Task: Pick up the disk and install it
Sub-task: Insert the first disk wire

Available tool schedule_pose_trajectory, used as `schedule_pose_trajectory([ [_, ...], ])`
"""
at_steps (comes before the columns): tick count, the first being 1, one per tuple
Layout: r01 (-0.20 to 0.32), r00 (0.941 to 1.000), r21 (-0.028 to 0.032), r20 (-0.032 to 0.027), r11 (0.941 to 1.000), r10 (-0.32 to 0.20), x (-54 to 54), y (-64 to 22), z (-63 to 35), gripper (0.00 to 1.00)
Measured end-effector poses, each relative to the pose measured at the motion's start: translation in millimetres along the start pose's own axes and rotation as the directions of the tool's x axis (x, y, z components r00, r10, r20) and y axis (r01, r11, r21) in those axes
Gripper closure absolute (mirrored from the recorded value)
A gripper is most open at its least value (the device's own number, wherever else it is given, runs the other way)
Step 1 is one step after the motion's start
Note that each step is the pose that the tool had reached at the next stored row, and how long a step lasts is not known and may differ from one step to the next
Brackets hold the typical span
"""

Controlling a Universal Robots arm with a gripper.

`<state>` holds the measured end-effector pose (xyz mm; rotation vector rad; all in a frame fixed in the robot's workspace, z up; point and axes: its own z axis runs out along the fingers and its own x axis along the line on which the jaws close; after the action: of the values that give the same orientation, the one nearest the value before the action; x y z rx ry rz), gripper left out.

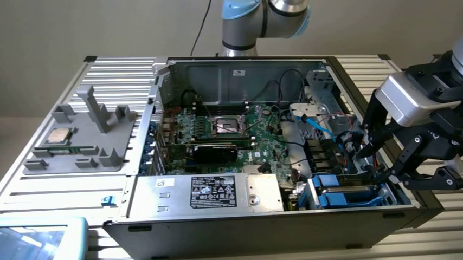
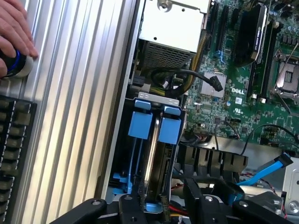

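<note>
The disk (image 2: pixel 154 161) stands on edge in the drive bay at the case's front corner, on the exterior view's right, its blue carrier tab (image 2: pixel 168 130) facing the power supply. A second blue carrier (image 2: pixel 140 124) sits beside it. In the exterior view both carriers show as blue frames (image 1: pixel 340 190) in the bay. My gripper (image 1: pixel 380 167) hangs just above that bay. In the wrist view my gripper (image 2: pixel 161 203) has closed and its black fingers (image 2: pixel 198 200) grip the disk's near end.
The silver power supply (image 1: pixel 217 192) lies next to the bay. The motherboard (image 1: pixel 231 132) has loose black cables and a blue cable (image 2: pixel 268 170) crosses near it. A grey tray (image 1: pixel 79 143) holds a processor chip. A person's hand (image 2: pixel 14 32) rests on a round button.
</note>
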<state>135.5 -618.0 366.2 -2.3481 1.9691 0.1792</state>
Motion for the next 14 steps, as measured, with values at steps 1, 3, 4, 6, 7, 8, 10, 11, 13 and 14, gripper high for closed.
schedule_pose_trajectory([
  [1, 0.000, 1.0000, 0.0000, -0.0001, 1.0000, 0.000, 0.0, 0.0, 0.0, 0.53],
  [3, 0.001, 1.0000, -0.0002, -0.0001, 1.0000, -0.001, 0.4, 0.0, 0.4, 0.53],
  [4, 0.001, 1.0000, -0.0002, 0.0002, 1.0000, -0.001, 0.9, 0.1, 1.3, 0.53],
  [6, 0.002, 1.0000, -0.0003, 0.0007, 1.0000, -0.002, 1.9, 0.1, 4.4, 0.53],
  [7, 0.002, 1.0000, -0.0001, 0.0016, 1.0000, -0.002, 2.6, 0.2, 6.2, 0.53],
  [8, 0.003, 1.0000, -0.0001, 0.0023, 1.0000, -0.003, 2.9, 0.2, 7.9, 0.53],
  [10, 0.003, 1.0000, 0.0003, 0.0048, 1.0000, -0.003, 3.4, 0.1, 11.3, 0.53],
  [11, 0.004, 1.0000, 0.0004, 0.0058, 1.0000, -0.004, 3.6, -0.1, 13.0, 0.53],
  [13, 0.008, 1.0000, -0.0001, 0.0061, 1.0000, -0.008, 4.2, -1.4, 15.4, 0.53],
  [14, 0.011, 0.9999, -0.0005, 0.0062, 0.9999, -0.011, 4.4, -2.0, 16.4, 0.53],
])
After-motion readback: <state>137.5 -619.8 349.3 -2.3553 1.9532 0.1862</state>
